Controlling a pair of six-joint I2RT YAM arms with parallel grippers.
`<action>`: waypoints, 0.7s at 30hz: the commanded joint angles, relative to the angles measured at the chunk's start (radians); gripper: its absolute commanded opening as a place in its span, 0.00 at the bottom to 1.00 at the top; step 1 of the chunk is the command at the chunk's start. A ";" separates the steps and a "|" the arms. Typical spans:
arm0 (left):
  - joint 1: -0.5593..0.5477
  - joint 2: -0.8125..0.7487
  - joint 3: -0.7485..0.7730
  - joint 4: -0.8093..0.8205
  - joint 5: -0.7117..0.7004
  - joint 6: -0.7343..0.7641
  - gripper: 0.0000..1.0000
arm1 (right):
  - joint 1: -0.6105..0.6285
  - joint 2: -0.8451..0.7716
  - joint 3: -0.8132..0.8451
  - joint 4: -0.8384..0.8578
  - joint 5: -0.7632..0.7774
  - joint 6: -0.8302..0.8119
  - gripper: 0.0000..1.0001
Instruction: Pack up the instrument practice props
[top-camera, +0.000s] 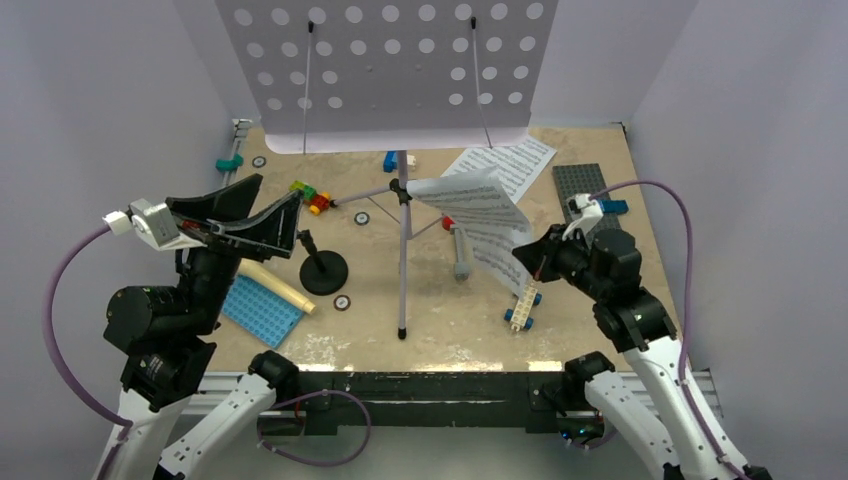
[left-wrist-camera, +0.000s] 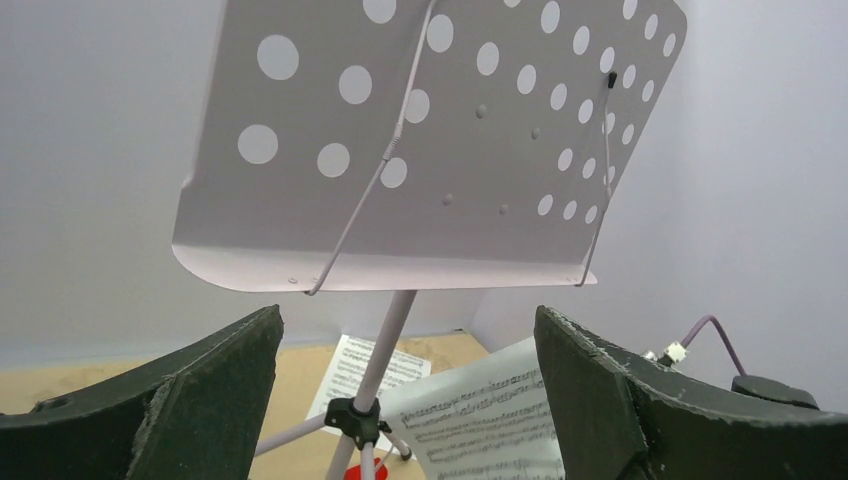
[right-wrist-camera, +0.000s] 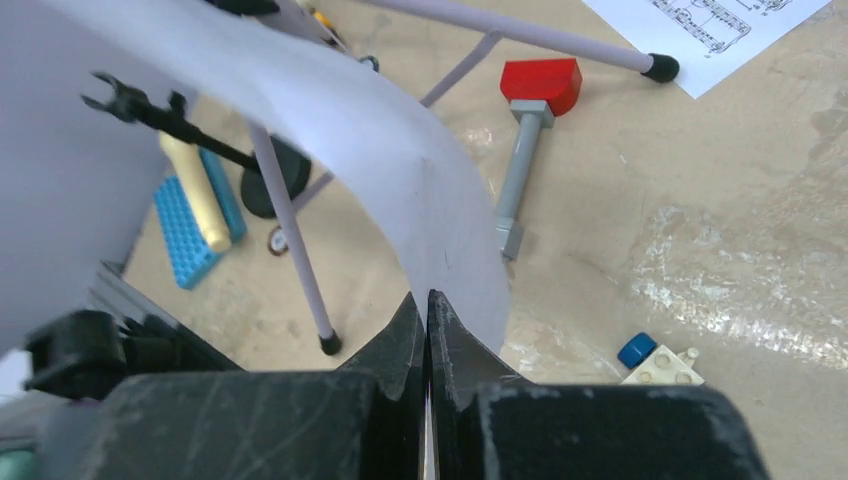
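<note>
Lilac perforated metal dominates: the music stand (top-camera: 385, 70) stands upright mid-table on its tripod. The left gripper (top-camera: 288, 212) hangs beside it with jaws spread wide, and its wrist view looks up at the front of the stand's desk. The right gripper (right-wrist-camera: 427, 300) is pressed together on the edge of a curling sheet-music page (top-camera: 478, 212), which is lifted off the table. A second page (top-camera: 508, 163) lies flat behind it. Only staves can be read, no words. The black mic stand (top-camera: 322, 270) stands left of the pole, and the cream microphone (top-camera: 277, 288) lies against a blue studded plate (top-camera: 258, 312). Only the right wrist view shows the red brick (right-wrist-camera: 540, 85) whole.
</note>
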 joint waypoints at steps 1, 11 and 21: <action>0.003 -0.013 -0.017 -0.004 0.041 -0.075 1.00 | -0.198 0.024 0.083 0.159 -0.272 0.128 0.00; 0.003 -0.044 -0.123 -0.046 0.073 -0.184 1.00 | -0.423 0.409 0.291 0.469 -0.365 0.409 0.00; 0.003 -0.140 -0.335 -0.092 0.097 -0.336 1.00 | -0.437 0.905 0.706 0.516 -0.452 0.416 0.00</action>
